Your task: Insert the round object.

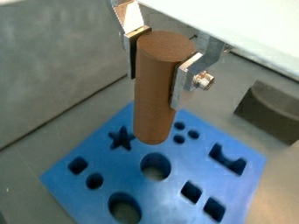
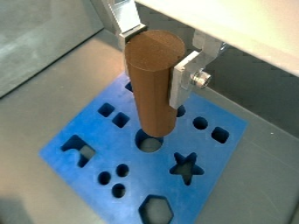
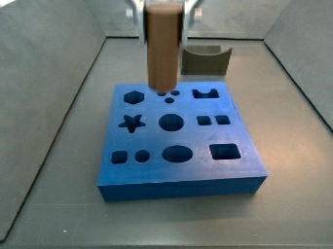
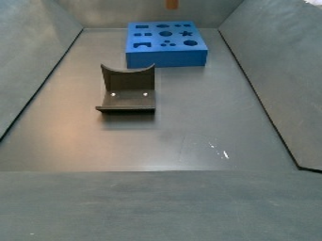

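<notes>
While counted across the views: one round object (image 1: pixel 159 83), one blue block (image 3: pixel 182 180), one dark grey notched block (image 4: pixel 127 90), one gripper (image 1: pixel 163 66).

Round object: tall, brown, wood-coloured cylinder, upright, clamped near its upper end between two flat silver fingers (image 2: pixel 184 80) in both wrist views. Gripper narrowed to the peg's width, plates pressed against opposite sides of it. Lower end of the peg hanging above the blue block (image 2: pixel 146 153), over or just beside a round hole (image 2: pixel 149 140) in a wrist view; whether the tip touches the block surface cannot be told. Seen from a side view, peg (image 3: pixel 163 44) over the far part of the block, just above three small round holes; gripper (image 3: pixel 163 12) blurred at the upper edge.

Blue block: flat slab on the grey floor, pierced with many cut-outs, among them a star (image 3: pixel 131 123), a hexagon (image 3: pixel 132 96), a large round hole (image 3: pixel 170 122), a square (image 3: pixel 225 151), a notched shape (image 3: pixel 205 93).

Dark grey notched block lying on the floor well apart from the blue block (image 4: pixel 168 44) in a side view, visible also as a dark shape (image 1: pixel 271 108) in a wrist view and behind the blue block (image 3: pixel 205 58) in a side view.
</notes>
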Available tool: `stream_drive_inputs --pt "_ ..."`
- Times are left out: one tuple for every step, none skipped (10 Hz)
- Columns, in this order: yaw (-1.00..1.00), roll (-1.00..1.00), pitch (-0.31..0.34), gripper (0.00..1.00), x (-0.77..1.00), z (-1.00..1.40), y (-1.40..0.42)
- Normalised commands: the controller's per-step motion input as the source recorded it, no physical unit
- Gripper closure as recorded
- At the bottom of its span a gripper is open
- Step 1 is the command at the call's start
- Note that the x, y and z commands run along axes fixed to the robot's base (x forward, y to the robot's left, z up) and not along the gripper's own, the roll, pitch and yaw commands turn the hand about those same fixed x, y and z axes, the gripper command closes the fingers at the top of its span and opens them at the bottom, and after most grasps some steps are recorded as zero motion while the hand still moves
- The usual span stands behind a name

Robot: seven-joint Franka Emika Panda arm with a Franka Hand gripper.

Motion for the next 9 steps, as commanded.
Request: stream_drive_inputs --pt "0.0 0.13 -0.134 1.0 0.05 -0.75 -0.27" --pt "0.0 0.18 -0.036 1.0 0.16 -0.64 -0.19" --pt "0.0 0.36 0.001 1.0 0.21 -0.5 -0.06" --pt "0.0 0.43 0.029 1.0 0.17 -0.41 -0.05" --pt "0.0 0.22 0.007 1.0 0.14 -0.36 -0.02" --pt "0.0 0.0 0.0 1.0 0.08 -0.33 0.0" --pt "0.0 0.01 0.0 1.0 0.12 -0.31 0.0" --pt "0.0 0.07 0.03 1.0 0.23 -0.3 0.02" --pt "0.0 0.11 0.049 1.0 0.26 -0.3 0.02"
